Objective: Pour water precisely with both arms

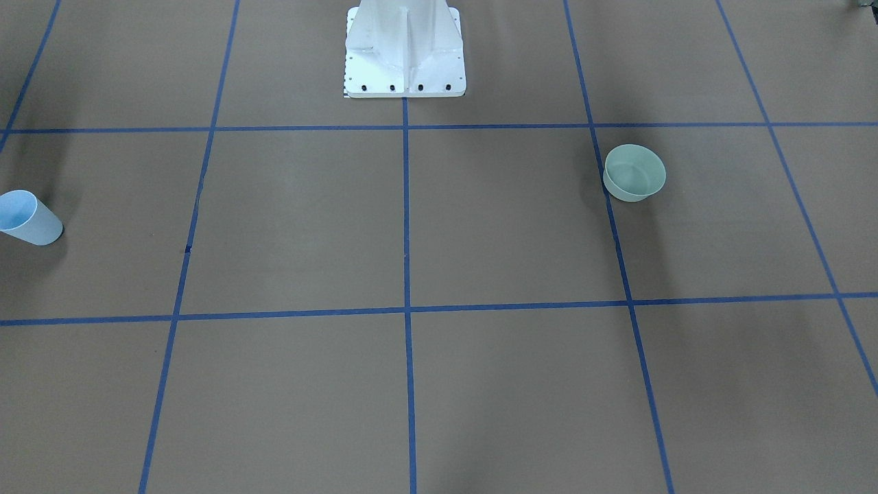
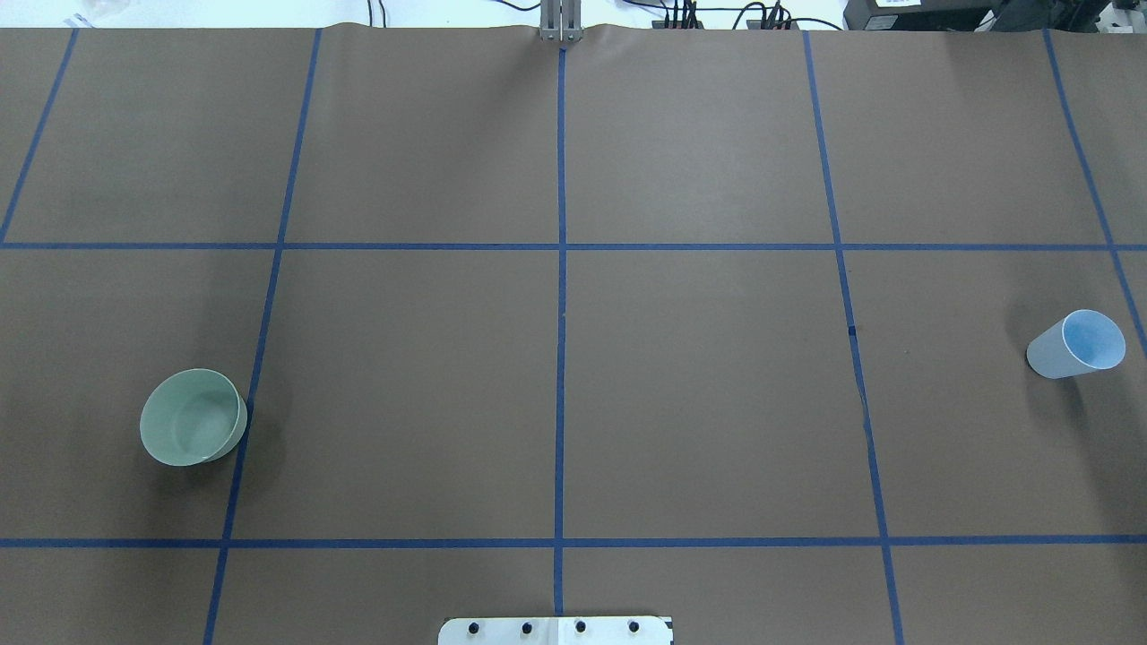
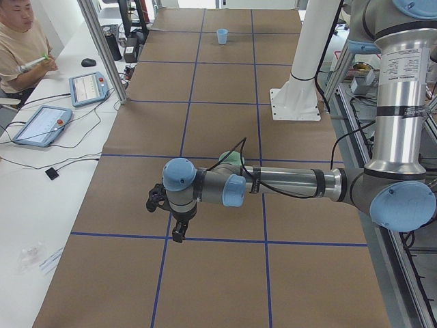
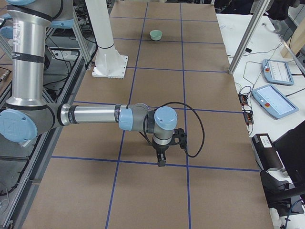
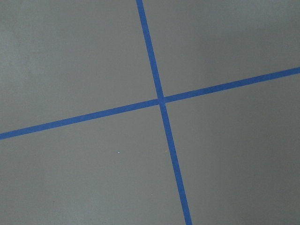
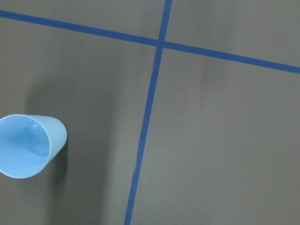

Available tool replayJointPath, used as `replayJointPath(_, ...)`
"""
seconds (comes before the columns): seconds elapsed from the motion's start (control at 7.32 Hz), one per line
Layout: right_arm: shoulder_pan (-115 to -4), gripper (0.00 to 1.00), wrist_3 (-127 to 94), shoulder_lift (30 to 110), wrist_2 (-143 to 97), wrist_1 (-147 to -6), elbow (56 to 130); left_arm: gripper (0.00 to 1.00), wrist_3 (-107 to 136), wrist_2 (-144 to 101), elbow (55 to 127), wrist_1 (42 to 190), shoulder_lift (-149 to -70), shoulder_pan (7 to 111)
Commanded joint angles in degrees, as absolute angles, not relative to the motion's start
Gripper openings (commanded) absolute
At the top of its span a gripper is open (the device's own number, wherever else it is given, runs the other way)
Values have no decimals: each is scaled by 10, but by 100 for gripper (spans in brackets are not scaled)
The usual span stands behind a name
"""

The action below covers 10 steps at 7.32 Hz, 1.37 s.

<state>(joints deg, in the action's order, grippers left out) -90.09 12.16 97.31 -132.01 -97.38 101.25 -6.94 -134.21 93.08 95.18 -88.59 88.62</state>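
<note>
A light blue cup (image 1: 27, 218) (image 2: 1080, 343) (image 6: 28, 145) stands upright on the brown table on my right side. Its inner wall looks smooth; I cannot tell whether water lies in it. On my left side sits a pale green bowl (image 1: 634, 173) (image 2: 193, 417), partly hidden behind the left arm (image 3: 287, 183). The left gripper (image 3: 179, 234) hangs pointing down above the table, near the bowl; I cannot tell if it is open or shut. The right arm (image 4: 90, 115) holds the right gripper (image 4: 161, 161) pointing down likewise, state unclear.
Blue tape lines (image 2: 561, 269) divide the table into squares. The white pedestal base (image 1: 405, 51) stands at the robot's edge. A person (image 3: 17, 48) sits beside control tablets (image 3: 89, 87) at a side table. An aluminium post (image 4: 245, 38) stands at the table's far edge.
</note>
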Motion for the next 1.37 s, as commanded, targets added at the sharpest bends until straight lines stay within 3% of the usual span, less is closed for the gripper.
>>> replayJointPath(0.0,-901,100,121,973,-1320,-974,1012,100,-69,-1342,932,952,-886,886)
replayJointPath(0.55,-901,100,120,971,-1322,-973,1019,100,-69,-1343,938,962,-884,886)
replayJointPath(0.96,-901,100,115,962,-1323,-973,1021,100,-66,-1343,936,1057,-882,886)
replayJointPath(1.23,-901,100,115,950,-1322,-902,1017,100,-64,-1340,933,1115,-885,886)
